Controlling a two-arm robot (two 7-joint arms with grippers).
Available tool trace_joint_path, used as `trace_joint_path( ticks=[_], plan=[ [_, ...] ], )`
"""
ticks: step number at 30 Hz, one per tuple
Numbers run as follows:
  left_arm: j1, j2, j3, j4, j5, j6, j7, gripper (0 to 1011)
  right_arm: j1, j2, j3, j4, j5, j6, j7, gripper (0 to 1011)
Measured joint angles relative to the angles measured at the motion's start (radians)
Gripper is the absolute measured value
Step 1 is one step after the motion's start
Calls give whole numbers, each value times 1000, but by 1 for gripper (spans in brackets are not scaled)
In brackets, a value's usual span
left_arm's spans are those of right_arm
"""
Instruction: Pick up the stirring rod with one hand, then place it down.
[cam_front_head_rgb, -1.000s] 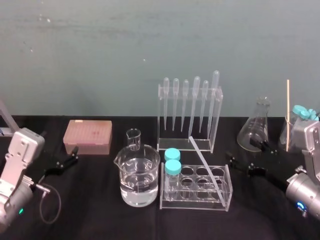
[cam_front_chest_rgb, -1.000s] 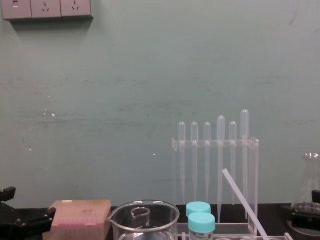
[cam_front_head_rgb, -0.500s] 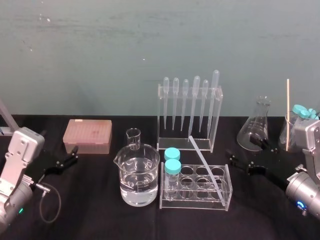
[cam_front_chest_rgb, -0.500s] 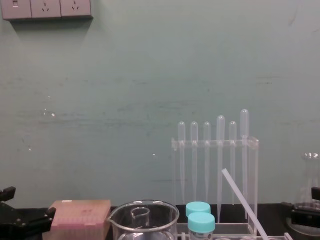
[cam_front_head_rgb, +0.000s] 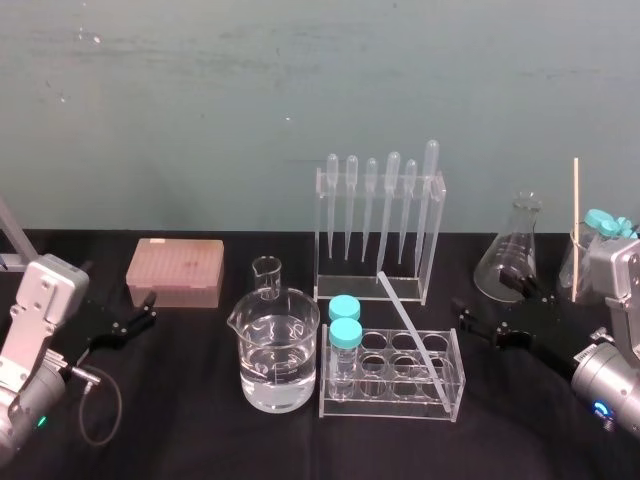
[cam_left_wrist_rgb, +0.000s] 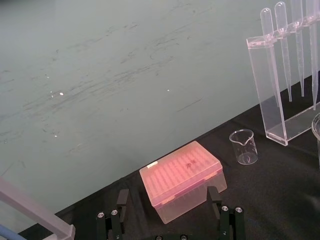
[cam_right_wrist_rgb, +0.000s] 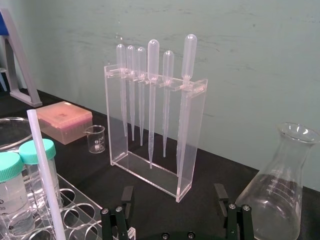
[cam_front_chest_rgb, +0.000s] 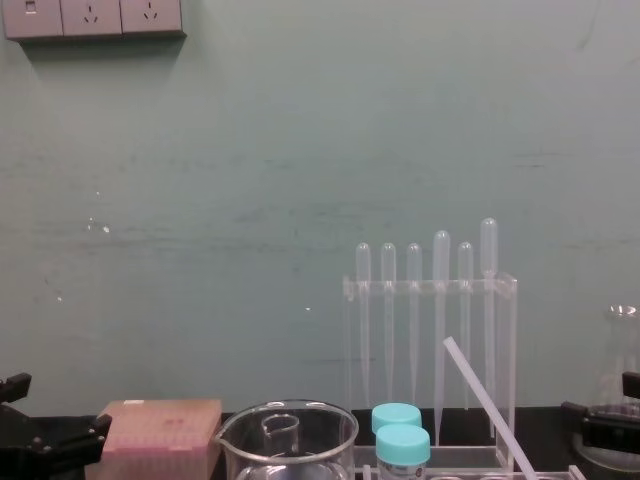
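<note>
Has held the right gripper (cam_front_head_rgb: 488, 315) still over the last second, jaws wide and empty, now near the test tube rack (cam_front_head_rgb: 455, 395), at its 3 o'clock: nothing grasped. Leaves the left gripper (cam_front_head_rgb: 128, 318) parked at 9 o'clock of the beaker (cam_front_head_rgb: 278, 350), jaws also apart. Finds the stirring rod (cam_front_head_rgb: 408, 320) leaning in that rack, long axis tilted, upper end toward 11 o'clock, lower toward 5.
</note>
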Motion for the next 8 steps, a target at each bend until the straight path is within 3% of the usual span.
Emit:
trace_joint_path(
  ticks=[8],
  plan=[
    [0, 0, 0, 0, 0, 0, 0, 1000, 0, 0, 0, 0, 0, -1, 0, 1003]
  ],
)
